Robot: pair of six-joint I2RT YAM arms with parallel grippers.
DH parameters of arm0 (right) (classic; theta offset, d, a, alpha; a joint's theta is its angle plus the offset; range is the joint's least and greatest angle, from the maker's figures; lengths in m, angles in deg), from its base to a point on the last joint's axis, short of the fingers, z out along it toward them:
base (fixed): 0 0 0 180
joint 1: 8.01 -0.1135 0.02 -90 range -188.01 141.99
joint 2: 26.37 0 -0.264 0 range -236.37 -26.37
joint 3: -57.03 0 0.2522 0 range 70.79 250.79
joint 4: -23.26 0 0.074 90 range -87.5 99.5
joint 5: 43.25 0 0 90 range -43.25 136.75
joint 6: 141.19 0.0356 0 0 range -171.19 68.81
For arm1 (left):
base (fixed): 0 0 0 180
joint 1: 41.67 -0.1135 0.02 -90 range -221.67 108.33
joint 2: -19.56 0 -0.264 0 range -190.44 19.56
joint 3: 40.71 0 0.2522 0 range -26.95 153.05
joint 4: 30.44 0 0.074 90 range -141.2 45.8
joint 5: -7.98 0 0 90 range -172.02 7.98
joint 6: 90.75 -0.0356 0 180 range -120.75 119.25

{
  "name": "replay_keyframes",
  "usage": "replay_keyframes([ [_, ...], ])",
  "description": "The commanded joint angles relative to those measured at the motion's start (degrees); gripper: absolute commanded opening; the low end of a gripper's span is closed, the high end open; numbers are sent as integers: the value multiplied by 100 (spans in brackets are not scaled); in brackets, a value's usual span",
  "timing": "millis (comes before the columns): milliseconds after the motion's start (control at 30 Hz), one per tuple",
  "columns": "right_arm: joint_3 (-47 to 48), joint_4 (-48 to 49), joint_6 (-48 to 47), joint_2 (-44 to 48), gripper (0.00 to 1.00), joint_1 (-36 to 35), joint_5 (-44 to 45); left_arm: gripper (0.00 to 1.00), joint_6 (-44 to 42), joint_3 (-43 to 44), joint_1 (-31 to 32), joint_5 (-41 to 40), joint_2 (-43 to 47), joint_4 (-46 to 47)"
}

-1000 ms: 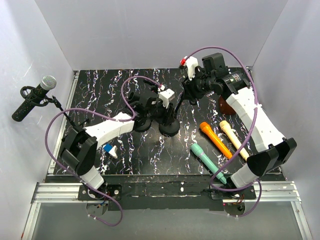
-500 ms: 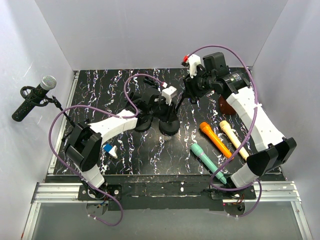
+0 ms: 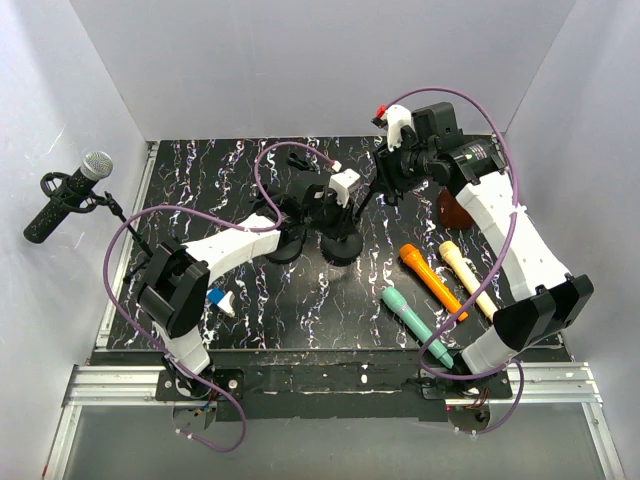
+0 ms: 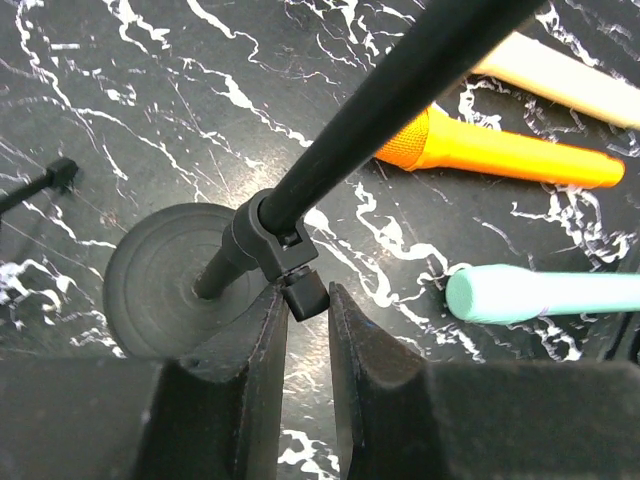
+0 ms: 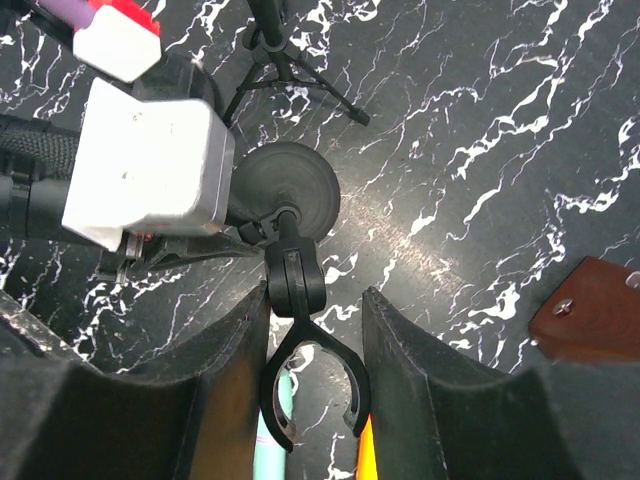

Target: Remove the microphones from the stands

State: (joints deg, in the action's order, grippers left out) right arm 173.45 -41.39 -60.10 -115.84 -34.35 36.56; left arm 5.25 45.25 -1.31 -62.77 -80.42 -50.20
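Observation:
A black microphone with a silver grille [image 3: 68, 192] sits in the clip of a tripod stand [image 3: 118, 215] at the far left, against the left wall, away from both grippers. A second stand with a round base [image 3: 342, 246] is at the table's middle. My right gripper [image 3: 383, 185] is shut on its empty clip [image 5: 312, 385], the fingers [image 5: 230, 380] on either side. My left gripper [image 4: 306, 300] is low on the same stand, shut on the small knob [image 4: 303, 293] of the joint above the base [image 4: 160, 280].
An orange microphone [image 3: 432, 280], a cream one [image 3: 467, 278] and a teal one [image 3: 415, 325] lie at the right front. A brown wooden piece [image 3: 452, 210] lies at the right. A small blue-and-white object [image 3: 218, 300] lies front left. A small tripod [image 5: 290, 70] stands behind.
My left gripper has moved right, in to the round-base stand's joint. My right gripper has shifted a little right and back with the stand's clip. The black microphone has not moved.

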Motion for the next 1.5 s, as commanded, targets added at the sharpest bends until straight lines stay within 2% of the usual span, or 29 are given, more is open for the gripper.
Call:
replay_keyframes([
  [0,307,-490,608,-105,1,16,-219,0,-1405,294,138,351,137,284],
  [133,966,-1176,1460,-377,1,208,-658,0,-2619,330,367,125,102,-120],
  [367,1257,-1274,1866,-475,1,262,-1010,0,-3842,-469,613,-895,401,826],
  [500,1231,-1274,1971,-449,1,262,-1221,0,-4019,-585,640,-1115,418,987],
  [600,1196,-1248,1911,-431,1,262,-1327,0,-3695,-550,631,-1072,392,908],
  [633,1231,-1239,1858,-431,7,288,-1362,0,-3520,-523,622,-994,383,821],
  [733,1625,-1239,1717,-536,41,551,-1827,0,-3045,-532,491,-449,453,635],
  [767,1818,-1256,1717,-588,47,674,-2028,0,-2817,-549,438,-257,488,635],
  [867,2215,-1143,1682,-686,59,1174,-2836,0,-2307,-549,201,710,550,372],
  [933,2189,-924,1690,-642,62,1526,-3354,0,-2060,-524,17,1333,550,284],
  [1000,1918,-669,1560,-546,63,1860,-3812,0,-1893,-427,-168,1835,489,82],
  [1067,1261,-370,921,-309,64,2142,-4165,0,-1743,-348,-344,2335,427,-6],
  [1233,-1689,1035,-1312,947,63,2389,-4982,0,-1541,-111,-669,2918,261,-252],
  [1267,-1983,1420,-1602,1123,65,2380,-5114,0,-1514,-49,-704,2953,225,-279],
  [1300,-2517,1816,-1684,1264,67,2345,-5176,0,-1514,12,-740,3032,199,-322],
  [1367,-2933,2538,-1658,1310,67,2187,-5150,0,-1575,118,-766,3103,164,-437],
  [1467,-2962,2970,-1431,1064,66,1863,-5203,0,-1663,241,-793,3269,93,-612],
])
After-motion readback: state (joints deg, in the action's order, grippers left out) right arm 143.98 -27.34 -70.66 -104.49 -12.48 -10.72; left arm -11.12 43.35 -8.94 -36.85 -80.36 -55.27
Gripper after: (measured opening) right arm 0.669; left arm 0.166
